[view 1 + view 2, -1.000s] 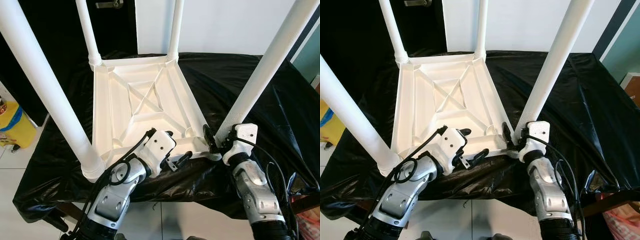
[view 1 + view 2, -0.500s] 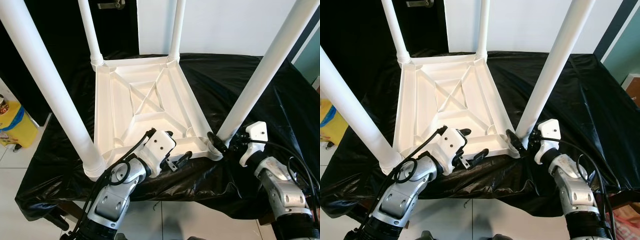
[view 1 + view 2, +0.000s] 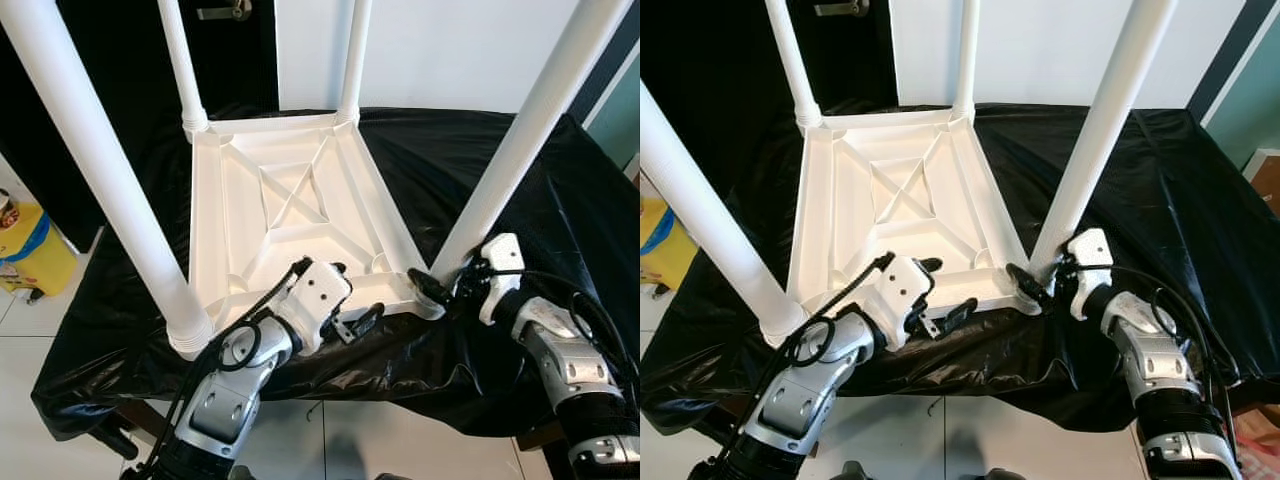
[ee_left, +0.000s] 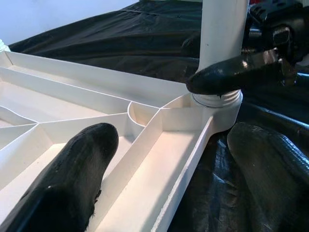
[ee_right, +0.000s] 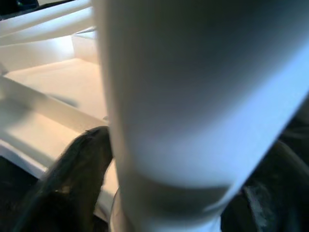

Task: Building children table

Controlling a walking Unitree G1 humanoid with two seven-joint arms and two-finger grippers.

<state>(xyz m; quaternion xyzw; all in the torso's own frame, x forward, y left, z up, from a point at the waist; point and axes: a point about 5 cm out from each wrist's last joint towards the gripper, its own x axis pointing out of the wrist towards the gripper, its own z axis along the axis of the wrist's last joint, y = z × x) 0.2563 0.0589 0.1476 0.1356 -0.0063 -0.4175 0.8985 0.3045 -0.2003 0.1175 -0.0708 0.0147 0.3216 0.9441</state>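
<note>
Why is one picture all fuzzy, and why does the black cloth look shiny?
Right wrist view: the white table leg is so close to the camera that it is blurred, and so are the black fingers beside it. Left eye view: daylight glints off the wrinkled black cloth, so it looks glossy, and the upturned table is sharp. Left wrist view: its near fingers are soft.
</note>
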